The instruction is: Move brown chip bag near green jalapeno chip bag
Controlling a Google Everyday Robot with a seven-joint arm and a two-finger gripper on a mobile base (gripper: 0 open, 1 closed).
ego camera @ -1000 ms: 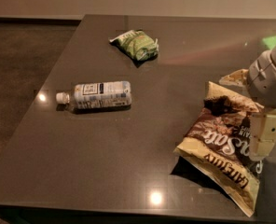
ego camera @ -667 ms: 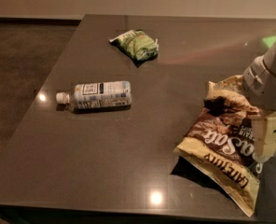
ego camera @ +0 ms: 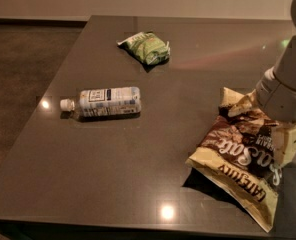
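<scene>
The gripper (ego camera: 287, 143) is sitting at the right edge of the brown chip bag (ego camera: 235, 159), the bag spreading leftward from it; it is not gripping yet.

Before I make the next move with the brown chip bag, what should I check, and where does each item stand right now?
1. Gripper at the brown chip bag: ok, it is down at the bag's right edge, near the right side of the table.
2. Firm hold on the bag: not yet.
3. Green jalapeno chip bag located: ok, it lies flat toward the far side of the table.
4. Bags near each other: not ok, a wide stretch of table lies between them.
5. Straight path between the bags: ok, the bottle lies on its side well off that line, toward the picture's left.
</scene>
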